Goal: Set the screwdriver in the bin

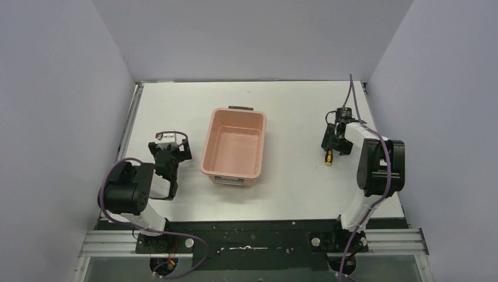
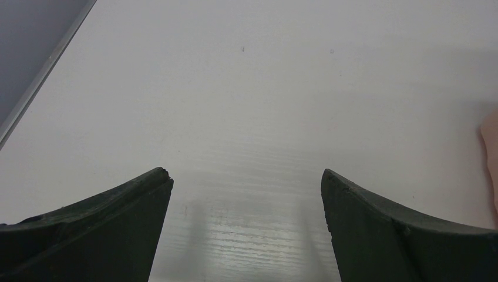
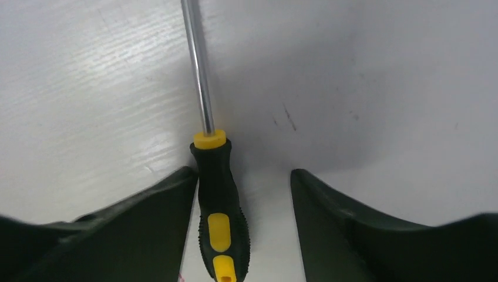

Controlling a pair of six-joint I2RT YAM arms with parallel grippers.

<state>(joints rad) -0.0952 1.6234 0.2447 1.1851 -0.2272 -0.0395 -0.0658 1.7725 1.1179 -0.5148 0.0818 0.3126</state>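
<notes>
Your left gripper [image 2: 246,176] is spread wide over the worktop [image 2: 235,88] with nothing in it. It sits at 9 o'clock from the bin [image 1: 235,150], far from the job. The screwdriver [image 3: 220,200] lies flat on the worktop at 3 o'clock from the bin, well apart from it. Your right gripper [image 3: 242,171] is the near one. Its fingers sit either side of the black-and-yellow handle. One finger touches it and the other shows a gap, so nothing is squeezed yet. The shaft points to 12 o'clock, straight out past the fingers. I think you should squeeze next, then carry it toward 9 o'clock.
</notes>
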